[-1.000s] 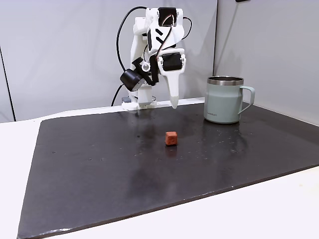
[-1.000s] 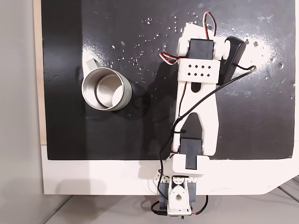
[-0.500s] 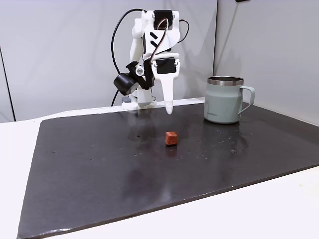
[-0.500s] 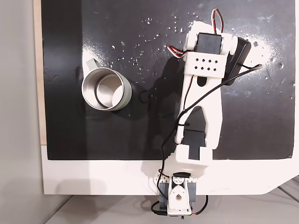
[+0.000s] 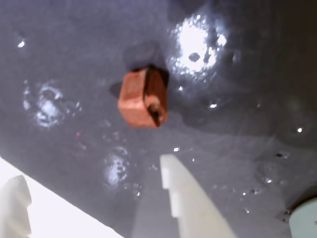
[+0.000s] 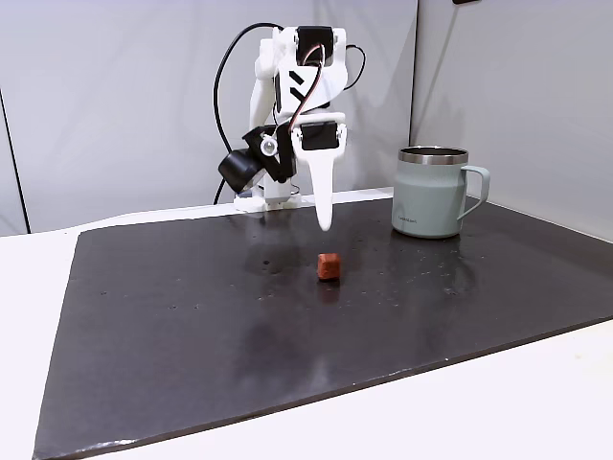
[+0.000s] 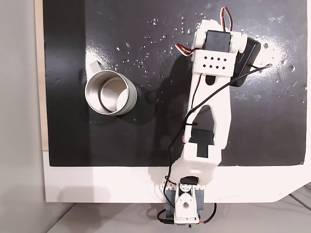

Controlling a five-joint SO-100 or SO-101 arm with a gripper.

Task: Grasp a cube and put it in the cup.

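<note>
The small red-orange cube (image 6: 329, 267) lies on the black mat, and the wrist view shows the cube (image 5: 142, 99) just ahead of my fingers. My gripper (image 6: 323, 226) hangs point-down a little above and behind it, touching nothing. In the wrist view the gripper (image 5: 91, 173) is open, one white finger (image 5: 183, 198) near the middle and the other at the lower left edge. The pale grey-green cup (image 6: 431, 201) stands upright to the right. From above, the cup (image 7: 131, 99) sits left of the white arm (image 7: 210, 97), which covers the cube.
The black mat (image 6: 192, 326) has wide bare room in front of and around the cube. White table (image 6: 498, 402) borders it at the front and left. The arm's base (image 7: 184, 204) and its cables sit at the mat's back edge.
The arm has reached further out over the mat and the gripper has come down toward the cube. Cube and cup have not moved.
</note>
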